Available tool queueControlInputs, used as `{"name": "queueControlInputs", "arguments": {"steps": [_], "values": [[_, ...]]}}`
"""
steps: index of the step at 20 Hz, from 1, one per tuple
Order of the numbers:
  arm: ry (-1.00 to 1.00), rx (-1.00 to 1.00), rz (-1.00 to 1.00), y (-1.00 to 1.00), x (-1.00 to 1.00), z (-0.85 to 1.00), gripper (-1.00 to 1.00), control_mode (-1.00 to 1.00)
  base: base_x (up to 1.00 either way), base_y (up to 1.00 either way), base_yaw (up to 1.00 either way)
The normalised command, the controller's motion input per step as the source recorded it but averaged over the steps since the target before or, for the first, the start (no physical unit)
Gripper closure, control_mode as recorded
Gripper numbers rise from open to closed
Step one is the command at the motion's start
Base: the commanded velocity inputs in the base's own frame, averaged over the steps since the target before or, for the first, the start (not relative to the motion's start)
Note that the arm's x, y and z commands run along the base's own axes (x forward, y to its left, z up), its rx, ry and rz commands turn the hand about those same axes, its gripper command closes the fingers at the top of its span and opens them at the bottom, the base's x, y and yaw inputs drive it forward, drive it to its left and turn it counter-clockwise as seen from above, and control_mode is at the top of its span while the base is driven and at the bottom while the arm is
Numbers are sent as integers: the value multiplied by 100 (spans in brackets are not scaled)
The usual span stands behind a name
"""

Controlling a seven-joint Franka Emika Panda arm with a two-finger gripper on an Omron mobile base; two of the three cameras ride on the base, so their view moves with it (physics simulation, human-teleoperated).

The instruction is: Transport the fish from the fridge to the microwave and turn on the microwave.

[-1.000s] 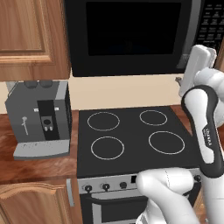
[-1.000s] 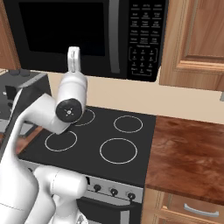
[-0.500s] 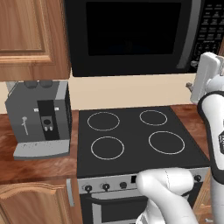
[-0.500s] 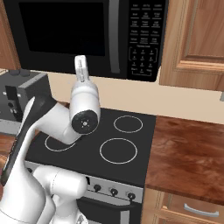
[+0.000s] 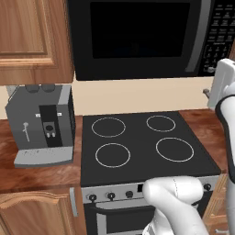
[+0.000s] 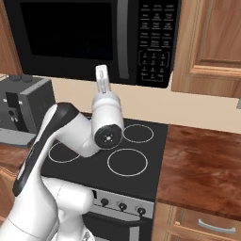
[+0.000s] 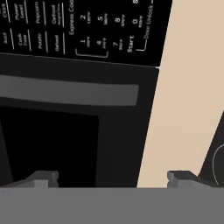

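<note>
The microwave [image 5: 137, 32] [image 6: 70, 33] hangs above the stove with its dark glass door shut. Its white-marked keypad [image 6: 155, 42] [image 7: 87, 30] is at its right end. My gripper [image 6: 100, 75] [image 5: 224, 75] [image 7: 113, 177] is raised just in front of the microwave's lower edge, near the grey door handle [image 7: 65, 92] and below the keypad. It is open, with nothing between its fingertips [image 7: 46, 177]. The fish is hidden and the fridge is out of view.
A black stove top [image 5: 142, 142] [image 6: 127, 160] with four ring burners lies under the arm. A grey coffee machine [image 5: 41, 124] [image 6: 23, 108] stands to its left. Wooden cupboards [image 5: 32, 36] [image 6: 212, 37] flank the microwave, and a wooden counter [image 6: 202, 164] runs right.
The arm has swung rightward along the microwave's front, carrying the hand toward the keypad end. The gripper stays open and the microwave door stays shut.
</note>
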Motion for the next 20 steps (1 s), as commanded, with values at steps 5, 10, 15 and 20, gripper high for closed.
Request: {"name": "queueControlInputs", "arguments": {"steps": [5, 10, 15, 20], "values": [[2, 0, -4, -34, 18, -4, -100, -100, 0, 0, 0], [2, 0, -3, -16, 29, -10, -100, -100, 0, 0, 0], [4, 0, -6, -11, 30, -17, -100, -100, 0, 0, 0], [6, 0, -3, -18, 23, -21, -100, -100, 0, 0, 0]]}}
